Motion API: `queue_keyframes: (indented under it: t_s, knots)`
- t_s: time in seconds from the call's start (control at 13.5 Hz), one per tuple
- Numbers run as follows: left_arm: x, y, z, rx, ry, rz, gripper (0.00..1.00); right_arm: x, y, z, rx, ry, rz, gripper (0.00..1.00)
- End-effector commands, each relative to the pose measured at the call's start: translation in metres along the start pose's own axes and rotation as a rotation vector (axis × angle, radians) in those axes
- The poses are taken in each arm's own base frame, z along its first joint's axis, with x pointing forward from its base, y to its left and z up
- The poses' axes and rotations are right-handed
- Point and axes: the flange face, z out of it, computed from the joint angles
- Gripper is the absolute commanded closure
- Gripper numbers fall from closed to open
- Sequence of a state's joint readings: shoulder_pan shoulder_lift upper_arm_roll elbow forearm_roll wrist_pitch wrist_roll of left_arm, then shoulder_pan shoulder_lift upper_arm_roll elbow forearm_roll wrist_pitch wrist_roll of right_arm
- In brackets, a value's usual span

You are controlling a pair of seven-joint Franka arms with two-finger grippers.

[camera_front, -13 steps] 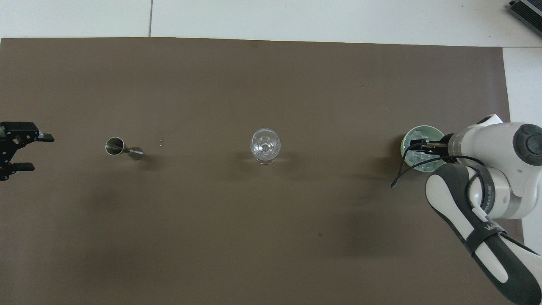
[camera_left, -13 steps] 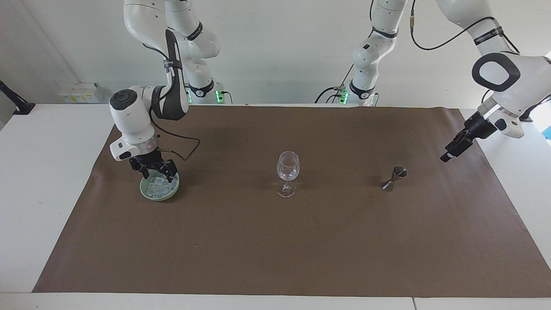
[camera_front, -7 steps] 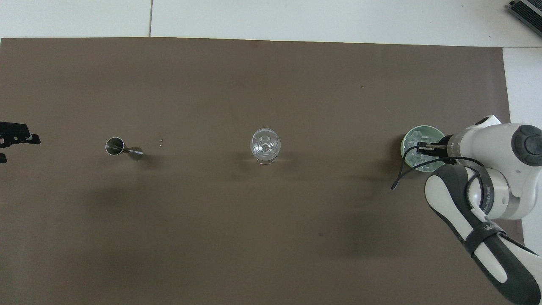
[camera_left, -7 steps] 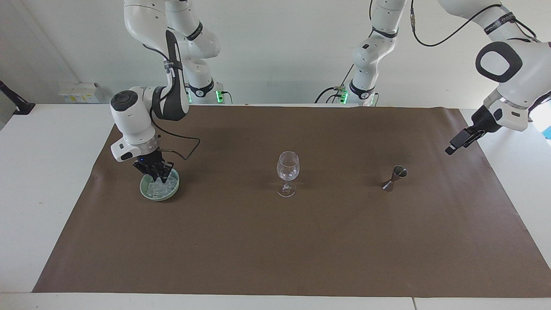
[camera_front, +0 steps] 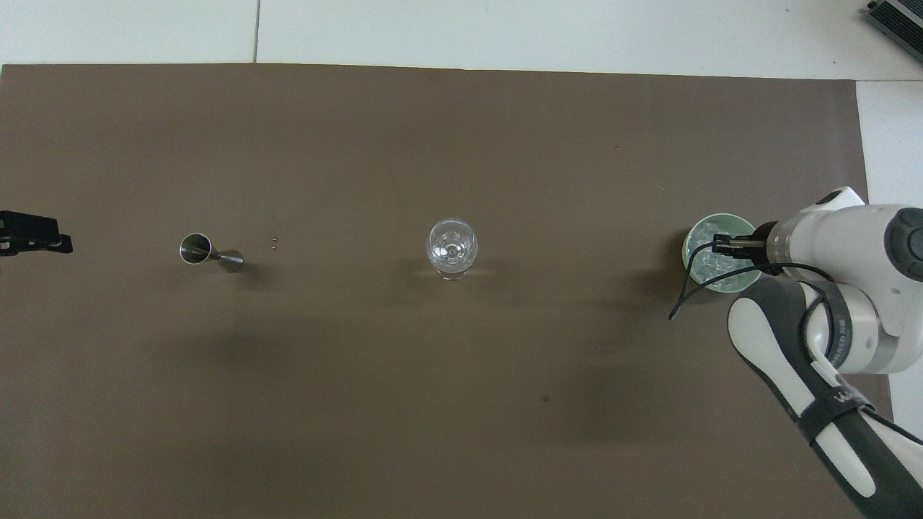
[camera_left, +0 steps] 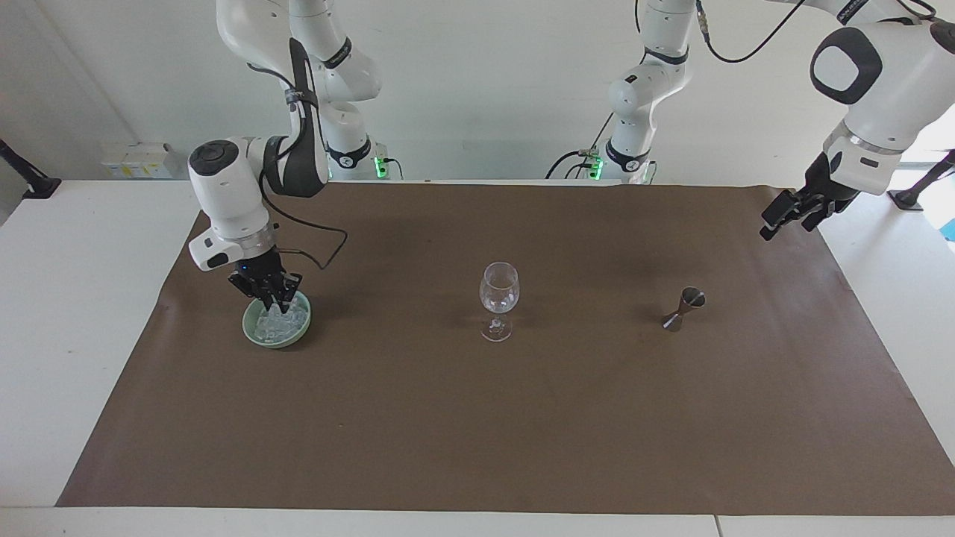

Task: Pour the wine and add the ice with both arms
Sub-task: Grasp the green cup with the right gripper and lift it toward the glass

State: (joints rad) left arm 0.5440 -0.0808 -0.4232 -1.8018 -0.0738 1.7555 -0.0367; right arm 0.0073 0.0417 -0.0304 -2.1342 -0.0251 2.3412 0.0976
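Observation:
A pale green bowl (camera_left: pixel 252 331) (camera_front: pixel 690 244) of ice (camera_left: pixel 289 321) (camera_front: pixel 715 272) sits toward the right arm's end of the brown mat. My right gripper (camera_left: pixel 277 303) (camera_front: pixel 720 243) points down into it, shut, its tips among the cubes and seemingly pinching one. An upright clear wine glass (camera_left: pixel 498 297) (camera_front: pixel 452 247) stands mid-mat. No wine is in view. My left gripper (camera_left: pixel 789 216) (camera_front: pixel 32 234) hangs open with nothing in it, over the mat's edge at the left arm's end.
A small steel jigger (camera_left: pixel 683 309) (camera_front: pixel 209 251) stands upright on the mat between the glass and the left arm's end. Two tiny specks (camera_front: pixel 275 244) lie beside it. The brown mat (camera_left: pixel 477 432) covers most of the white table.
The right gripper shut in the bowl of ice and lifted slightly. The left arm rose and swung its gripper up, away from the jigger.

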Motion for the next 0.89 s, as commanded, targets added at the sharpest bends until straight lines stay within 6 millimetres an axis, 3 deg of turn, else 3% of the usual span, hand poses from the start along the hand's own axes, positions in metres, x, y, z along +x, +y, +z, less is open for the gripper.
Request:
queue_keyframes:
  t_s: [0.0,0.3,0.52,0.59,0.82]
  knots:
    - [-0.006,0.024,-0.019,0.033,0.001,0.074,0.00,0.002,-0.052,-0.078,0.027,0.037,0.009,1.00]
    - [-0.011,0.051,-0.035,0.013,0.019,0.120,0.00,0.002,-0.130,-0.160,0.209,0.135,0.039,1.00]
    - [-0.014,0.065,-0.036,0.011,0.046,0.146,0.00,0.003,-0.174,-0.175,0.338,0.172,0.055,1.00]
    - [-0.016,0.073,-0.033,0.011,0.037,0.161,0.00,0.000,-0.186,-0.175,0.355,0.194,0.045,1.00]
    - [-0.034,0.084,-0.034,0.025,-0.050,0.192,0.00,-0.015,-0.247,-0.167,0.418,0.234,0.028,1.00]
